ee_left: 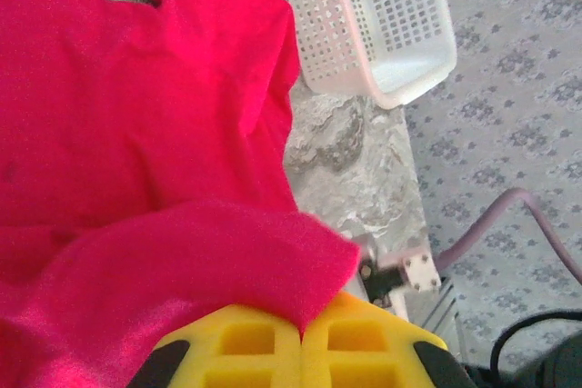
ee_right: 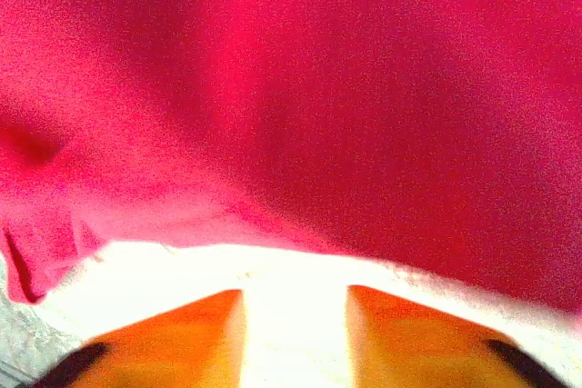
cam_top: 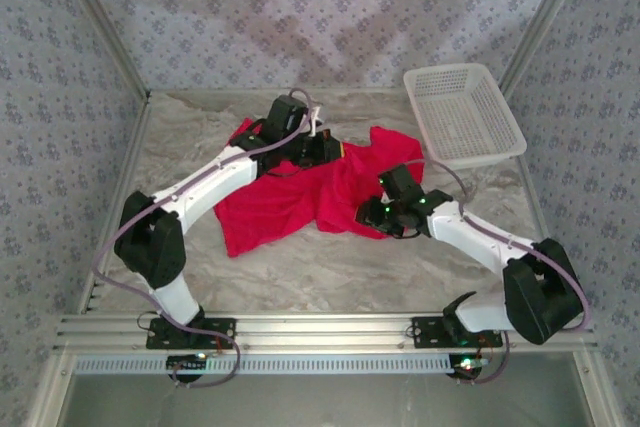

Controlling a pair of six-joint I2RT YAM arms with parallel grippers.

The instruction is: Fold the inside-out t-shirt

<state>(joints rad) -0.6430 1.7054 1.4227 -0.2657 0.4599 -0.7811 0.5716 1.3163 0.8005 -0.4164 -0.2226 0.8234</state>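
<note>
While tight on a t-shirt (cam_top: 272,209) fold, left pincer (ee_left: 302,338) at its far edge; right pincer (ee_right: 296,315) half-parted, cloth just ahead.

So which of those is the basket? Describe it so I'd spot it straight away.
Start from the pale marbled table and look to its far right corner, past the red t-shirt lying in the middle. There sits the basket: a shallow rectangular tray of white plastic mesh, the one rigid, hole-patterned thing next to the soft red cloth.
</note>
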